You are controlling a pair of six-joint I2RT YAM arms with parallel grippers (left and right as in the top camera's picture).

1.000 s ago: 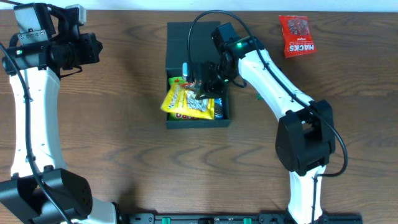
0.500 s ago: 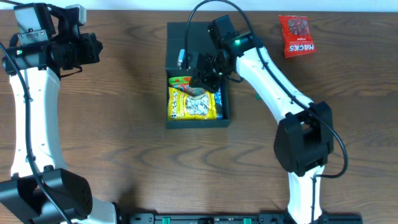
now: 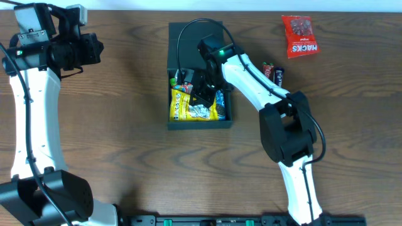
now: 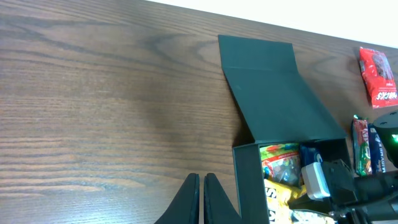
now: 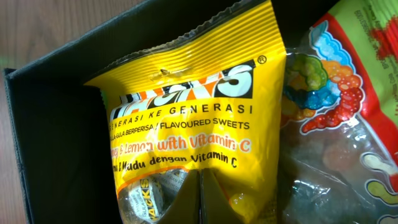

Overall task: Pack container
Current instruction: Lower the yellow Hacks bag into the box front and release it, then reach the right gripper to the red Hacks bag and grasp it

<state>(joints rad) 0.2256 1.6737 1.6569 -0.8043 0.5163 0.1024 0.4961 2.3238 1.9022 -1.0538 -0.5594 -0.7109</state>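
Note:
The container (image 3: 186,45) is a dark box in the table's middle with its flap lid laid open at the back, also seen in the left wrist view (image 4: 273,93) and as a dark wall (image 5: 50,137). Inside lies a yellow sweets packet (image 3: 187,108) (image 5: 186,118) (image 4: 280,191) beside a red-and-green gummy packet (image 3: 181,80) (image 5: 336,99). My right gripper (image 3: 202,97) (image 5: 200,174) is shut, its tips down on the yellow packet with nothing between them. Far to the left my left gripper (image 3: 94,50) (image 4: 203,177) is shut and empty above bare wood.
A red Hacks packet (image 3: 299,36) (image 4: 379,84) lies at the back right. Two small snack bars (image 3: 273,72) (image 4: 364,146) lie just right of the container. A blue packet (image 3: 221,100) sits along the container's right wall.
The yellow packet went from tilted over the box's left wall to lying flat inside. My right gripper let it go, shut, and came back down onto it. The left arm is still.

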